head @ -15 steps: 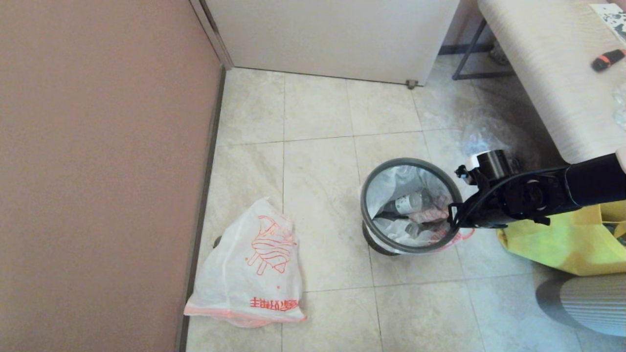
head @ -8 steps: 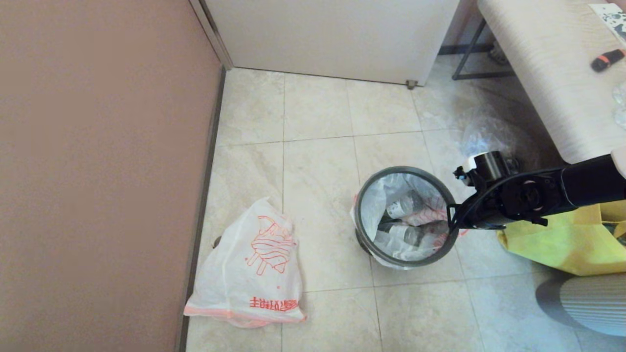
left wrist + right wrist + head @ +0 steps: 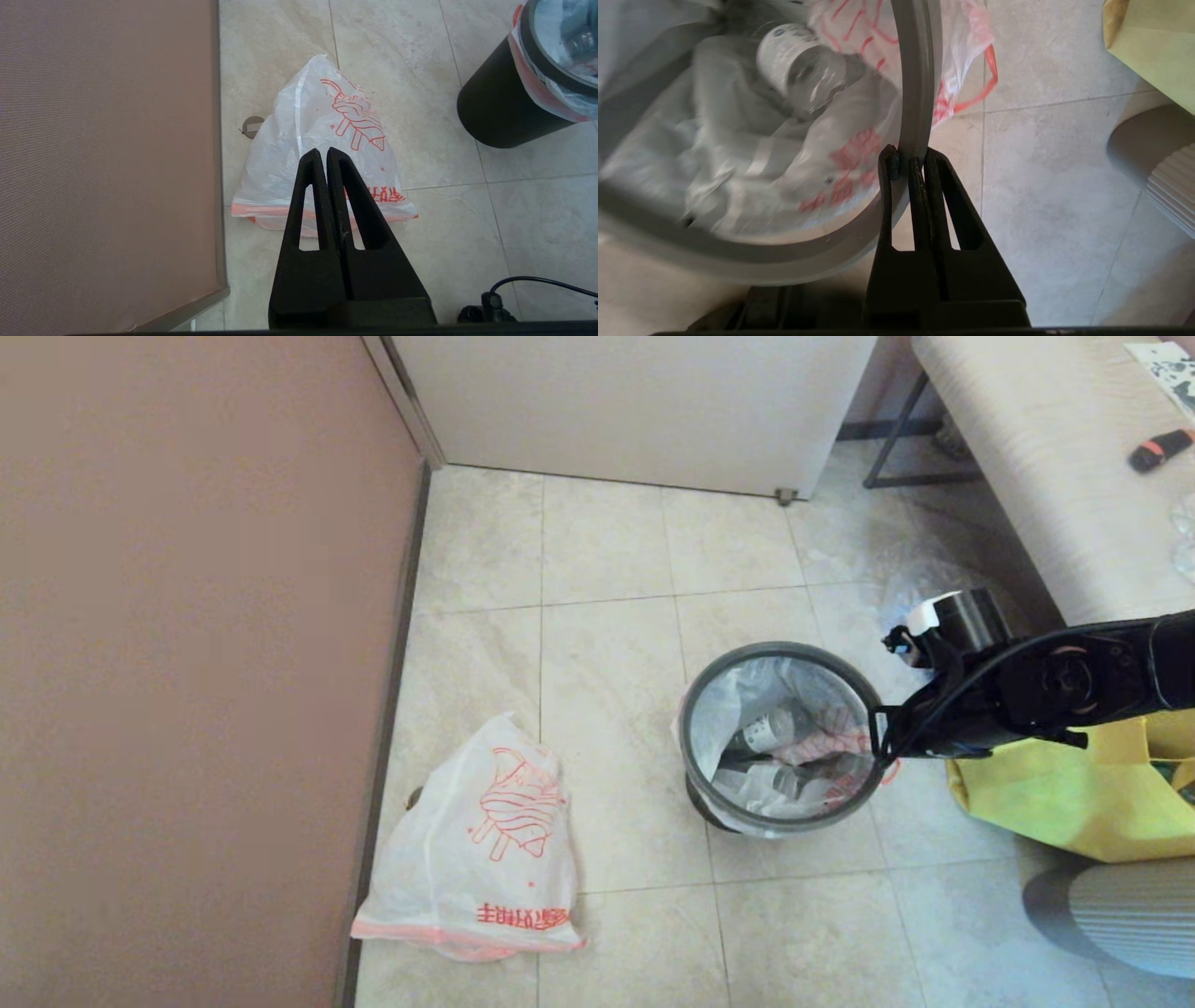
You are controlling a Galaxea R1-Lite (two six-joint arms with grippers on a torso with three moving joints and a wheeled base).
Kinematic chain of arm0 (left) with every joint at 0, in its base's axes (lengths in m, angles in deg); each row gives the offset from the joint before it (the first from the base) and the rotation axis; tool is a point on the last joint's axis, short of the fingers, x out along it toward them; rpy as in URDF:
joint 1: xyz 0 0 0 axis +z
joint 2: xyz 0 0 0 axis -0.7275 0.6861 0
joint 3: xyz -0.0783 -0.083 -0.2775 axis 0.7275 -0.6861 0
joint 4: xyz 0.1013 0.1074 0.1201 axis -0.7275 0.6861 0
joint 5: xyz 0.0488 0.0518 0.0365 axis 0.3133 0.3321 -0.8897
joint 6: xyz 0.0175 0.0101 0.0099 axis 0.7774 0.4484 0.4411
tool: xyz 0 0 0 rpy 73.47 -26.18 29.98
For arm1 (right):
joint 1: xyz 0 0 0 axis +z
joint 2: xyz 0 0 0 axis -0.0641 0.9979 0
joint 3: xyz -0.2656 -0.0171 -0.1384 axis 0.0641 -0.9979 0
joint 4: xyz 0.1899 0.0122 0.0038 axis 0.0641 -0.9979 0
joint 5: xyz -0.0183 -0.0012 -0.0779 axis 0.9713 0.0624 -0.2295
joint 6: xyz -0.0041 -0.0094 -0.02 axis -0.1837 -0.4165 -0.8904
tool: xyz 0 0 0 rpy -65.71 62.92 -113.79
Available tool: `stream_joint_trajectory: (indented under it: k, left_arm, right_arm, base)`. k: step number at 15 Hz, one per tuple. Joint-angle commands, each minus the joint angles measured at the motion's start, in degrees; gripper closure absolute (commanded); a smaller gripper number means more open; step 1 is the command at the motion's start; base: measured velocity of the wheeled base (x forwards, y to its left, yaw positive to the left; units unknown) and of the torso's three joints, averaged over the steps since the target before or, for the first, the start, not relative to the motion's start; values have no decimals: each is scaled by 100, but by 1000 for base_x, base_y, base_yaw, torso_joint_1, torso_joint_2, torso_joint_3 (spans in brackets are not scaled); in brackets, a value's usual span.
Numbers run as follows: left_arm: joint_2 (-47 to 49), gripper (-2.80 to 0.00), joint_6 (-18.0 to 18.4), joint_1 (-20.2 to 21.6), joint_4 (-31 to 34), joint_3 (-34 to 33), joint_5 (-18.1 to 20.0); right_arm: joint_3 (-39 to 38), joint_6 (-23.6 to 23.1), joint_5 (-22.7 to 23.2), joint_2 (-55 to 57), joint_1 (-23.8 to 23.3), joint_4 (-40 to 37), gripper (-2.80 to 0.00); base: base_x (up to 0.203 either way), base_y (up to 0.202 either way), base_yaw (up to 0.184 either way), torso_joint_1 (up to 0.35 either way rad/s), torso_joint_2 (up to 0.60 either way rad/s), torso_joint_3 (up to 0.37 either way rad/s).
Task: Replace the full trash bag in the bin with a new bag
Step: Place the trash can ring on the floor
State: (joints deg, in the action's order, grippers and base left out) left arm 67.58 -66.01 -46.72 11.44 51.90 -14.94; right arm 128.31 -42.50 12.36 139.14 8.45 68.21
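The bin is a small black bucket standing tilted on the tiled floor, with a dark-grey hoop round its rim. Inside it sits the full trash bag, white with orange-red print and clear bottles showing through. My right gripper is shut on the hoop at the bin's right side. The new bag lies limp and flat on the floor by the wall. My left gripper hangs shut above the new bag, holding nothing; the head view does not show it.
A yellow fabric tote stands right of the bin, under my right arm. A clear crinkled bag lies behind the bin, by a pale table. The brown wall bounds the left, a white cabinet the back.
My right gripper has risen a little and shut on the hoop. The bin first swung left and leaned, then shifted back a little. The new bag has not moved.
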Motion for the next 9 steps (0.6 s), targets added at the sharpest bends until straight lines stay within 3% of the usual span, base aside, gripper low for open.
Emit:
stream_joint_trajectory:
  k: [1,5,9]
  left_arm:
    - [7,0,-1,4,-2,0,0]
    - [7,0,-1,-4,-2,0,0]
    - [7,0,-1,4,-2,0,0]
  right_arm:
    - [-25,53,-5,-409,33,-222,0]
    - [-83,380,6,-1318,68,-1555,0]
    - [-304,434,7,-2209,62,-2404,0]
  base:
    - [0,0,0,0,0,0]
    - [0,0,0,0,0,0]
    - [0,0,0,0,0,0]
